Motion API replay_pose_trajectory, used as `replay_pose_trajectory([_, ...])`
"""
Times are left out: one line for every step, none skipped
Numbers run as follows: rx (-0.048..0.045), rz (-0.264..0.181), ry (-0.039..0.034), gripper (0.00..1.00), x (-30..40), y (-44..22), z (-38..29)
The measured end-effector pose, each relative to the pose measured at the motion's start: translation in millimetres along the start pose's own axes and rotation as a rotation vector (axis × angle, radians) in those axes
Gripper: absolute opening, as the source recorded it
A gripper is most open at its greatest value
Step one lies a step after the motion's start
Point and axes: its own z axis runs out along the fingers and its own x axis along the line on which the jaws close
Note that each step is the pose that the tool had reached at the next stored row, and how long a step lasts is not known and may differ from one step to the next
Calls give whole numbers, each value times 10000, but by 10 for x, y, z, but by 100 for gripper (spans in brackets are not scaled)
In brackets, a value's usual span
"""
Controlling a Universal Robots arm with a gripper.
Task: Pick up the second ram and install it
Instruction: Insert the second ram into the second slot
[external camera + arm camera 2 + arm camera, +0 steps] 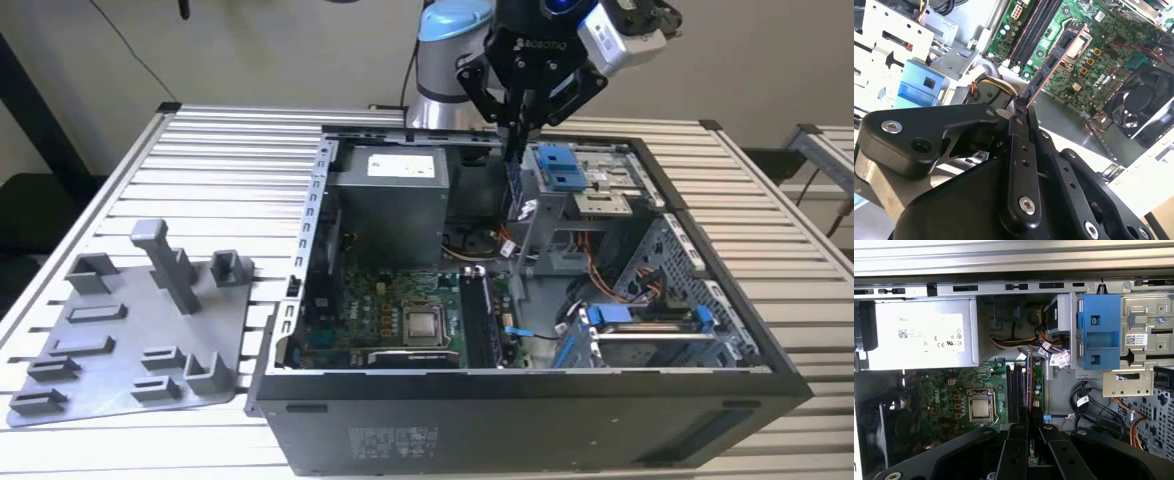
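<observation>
1. Table (214,150): slatted metal top. It carries the case and the tray.
2. Case (534,400): an open computer case lying on its side with the interior facing up. It sits at the middle of the table.
3. Arm (447,60): reaches in from the far edge of the table and ends above the far part of the case.
4. Tray (134,300): grey plastic with upright posts. It lies flat on the table just beside the case, on the exterior view's left.
5. Power supply (919,335): a grey box in the far corner of the case, beside the board.
6. Board (1104,55): green, fixed to the case floor. It carries a silver socket (980,407) and a row of dark memory slots (1015,390) next to that socket.
7. Bracket (1099,332): blue plastic, mounted on the drive cage on the exterior view's right.
8. Gripper (1021,107): points down into the case. The fingers (1018,140) are clenched on one end of the ram.
9. Ram (1054,57): a thin dark stick held by its upper end. It hangs upright (513,180) from the fingertips, above the case floor and clear of the board. In the first wrist view it appears edge-on (1029,385), in line with the memory slots and beside the socket. It is not seated in a slot.
</observation>
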Motion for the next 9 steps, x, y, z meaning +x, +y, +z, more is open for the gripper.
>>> replay_pose_trajectory([-1,0,1,14,0,-3,1])
replay_pose_trajectory([-2,-1,9,14,-2,-12,2])
replay_pose_trajectory([0,-1,25,14,-4,-28,2])
replay_pose_trajectory([1,0,42,14,-5,-44,3])
replay_pose_trajectory([3,0,67,14,-8,-61,7])
replay_pose_trajectory([4,0,99,14,-13,-80,12])
replay_pose_trajectory([7,1,143,14,-20,-102,16])
replay_pose_trajectory([6,0,176,14,-26,-123,22])
replay_pose_trajectory([-20,1,205,14,-31,-146,29])
